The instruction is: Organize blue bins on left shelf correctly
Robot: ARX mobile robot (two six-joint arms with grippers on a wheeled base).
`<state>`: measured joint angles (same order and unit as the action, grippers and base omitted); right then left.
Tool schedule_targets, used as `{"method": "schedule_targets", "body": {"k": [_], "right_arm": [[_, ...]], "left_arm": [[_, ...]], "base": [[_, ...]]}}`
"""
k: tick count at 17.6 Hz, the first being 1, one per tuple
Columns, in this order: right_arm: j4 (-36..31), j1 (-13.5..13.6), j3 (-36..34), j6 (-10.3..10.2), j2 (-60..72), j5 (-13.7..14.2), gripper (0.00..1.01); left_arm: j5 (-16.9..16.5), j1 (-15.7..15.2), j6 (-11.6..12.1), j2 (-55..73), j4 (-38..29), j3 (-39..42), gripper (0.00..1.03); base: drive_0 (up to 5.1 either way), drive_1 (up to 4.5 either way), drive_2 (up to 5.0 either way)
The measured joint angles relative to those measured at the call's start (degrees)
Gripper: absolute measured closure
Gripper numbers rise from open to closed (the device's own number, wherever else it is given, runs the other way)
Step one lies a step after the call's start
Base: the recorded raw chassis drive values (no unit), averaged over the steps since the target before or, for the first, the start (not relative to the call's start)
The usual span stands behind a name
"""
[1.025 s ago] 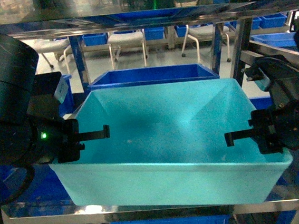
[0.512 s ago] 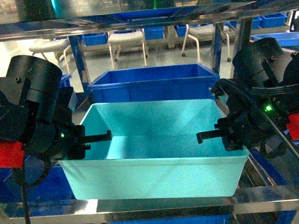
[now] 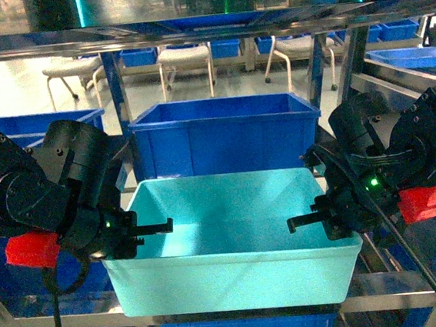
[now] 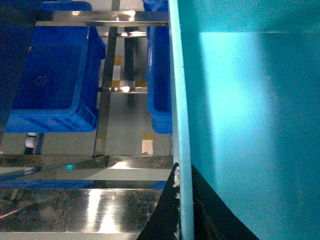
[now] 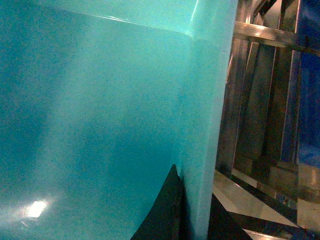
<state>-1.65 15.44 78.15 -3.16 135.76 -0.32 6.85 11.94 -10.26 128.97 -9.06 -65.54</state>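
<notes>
Two grippers hold one turquoise bin [image 3: 230,247] by its short walls: the left gripper [image 3: 136,233] is clamped over the left rim, the right gripper [image 3: 316,220] over the right rim, and each wrist view shows dark fingers straddling the thin wall, one inside and one outside. The bin sits level on the front steel beam [image 3: 240,313] of the shelf straight ahead, its far wall just in front of a royal-blue crate [image 3: 223,136] on the same tier.

The step in hand looks like seating the bin on this tier. The next move probably calls for both arms to travel together, keeping the bin level, then for both grips to let go once it rests fully.

The crate behind limits how far back the bin can go. Uprights [image 3: 351,65] stand close on either side of the arms, and more blue crates [image 3: 21,128] sit to the left and below
</notes>
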Motion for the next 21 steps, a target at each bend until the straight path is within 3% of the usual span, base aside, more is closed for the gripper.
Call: {"method": "schedule_targets", "body": {"k": [1,2,5,6,7,8,9,11,15,21], "right_arm": [[0.07,-0.35,0.42,0.15,0.37,0.0,0.99],[0.11,-0.52,0.66,1.27,0.61,0.07,0.93],[0.59,-0.37,0.63,3.1,1.05,-0.13,0.62],[-1.68,-0.37,-0.22,3.5,0.92,-0.15,0.47],[-3.26,-0.35,-1.66,3.96,0.28,-0.13,0.4],[-10.05,-0.04,-9.86,6.47,-6.43,1.7,0.08],[-14.45,0.0,-13.16,7.98,-9.51,2.86,0.01],[-19.98,0.81,-19.93,9.68,-14.8,3.48,0.03],[-20.7,3.1,-32.63,8.94,-24.37,2.1,0.03],[-18.84,3.67,-38.6,7.06,-31.78,1.77,0.03]], "left_arm": [[-0.02,0.09,-0.2,0.15,0.13,0.0,1.01],[-0.02,0.31,-0.26,0.22,0.17,-0.02,0.92],[-1.01,1.36,-0.24,0.22,-0.09,-0.39,0.61],[-1.14,1.53,-0.17,0.2,-0.37,-0.44,0.47],[-1.16,1.57,-0.22,-0.42,-0.24,-0.07,0.4],[-1.62,1.86,-0.28,-10.29,-2.32,7.96,0.09],[-2.49,2.12,-0.46,-14.51,-1.97,9.68,0.03],[-3.04,3.78,-1.38,-22.34,-3.3,16.41,0.05],[-2.34,7.8,-4.83,-36.61,-0.59,29.18,0.05],[-1.73,10.84,-7.61,-43.41,3.78,35.41,0.05]], "base": [[0.0,0.0,0.0],[0.0,0.0,0.0],[0.0,0.0,0.0],[0.0,0.0,0.0],[0.0,0.0,0.0],[0.0,0.0,0.0],[0.0,0.0,0.0],[0.0,0.0,0.0],[0.0,0.0,0.0],[0.0,0.0,0.0]]}}
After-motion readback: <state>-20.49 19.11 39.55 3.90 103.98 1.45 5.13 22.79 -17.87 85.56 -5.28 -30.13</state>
